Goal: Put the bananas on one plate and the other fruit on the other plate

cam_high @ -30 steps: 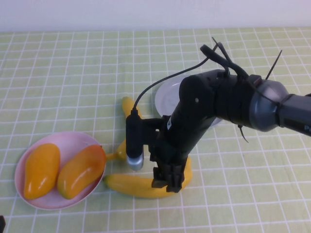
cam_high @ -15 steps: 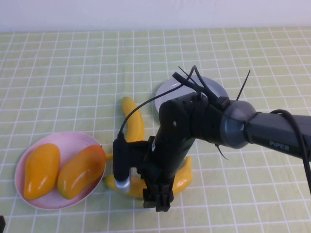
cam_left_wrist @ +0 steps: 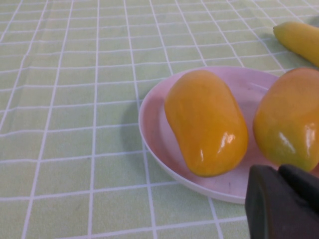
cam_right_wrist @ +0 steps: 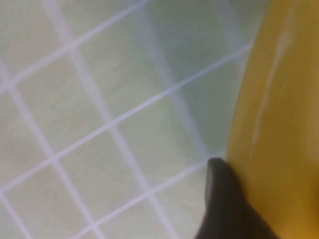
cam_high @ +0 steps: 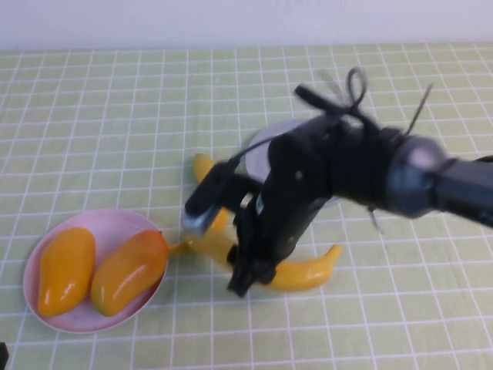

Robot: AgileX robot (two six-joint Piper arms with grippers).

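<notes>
The surface is covered by a pale green cloth with a white grid of squares, and a plain white wall runs along its far edge.

Taking the pink plate as the landmark: it sits at the near left of the surface, round, shallow and pale pink. On it lie two mangoes, plump, glossy and orange-yellow, side by side and touching or nearly so; the one farther from the plate's left rim has a redder end.

Just beyond the pink plate's right rim are the two bananas, long, curved and glossy yellow. The near banana stretches away from the plate, its far tip turned upward. The second banana lies behind it, angled toward the far side, partly hidden by the arm. Farther right and back from the pink plate, the grey plate shows only a strip of rim behind the arm.

The right tool holds the near banana off the cloth, about mid-length; in the right wrist view one dark fingertip touches the yellow skin.

The left tool hovers just beside the pink plate's near rim, fingers pressed together, holding nothing.
</notes>
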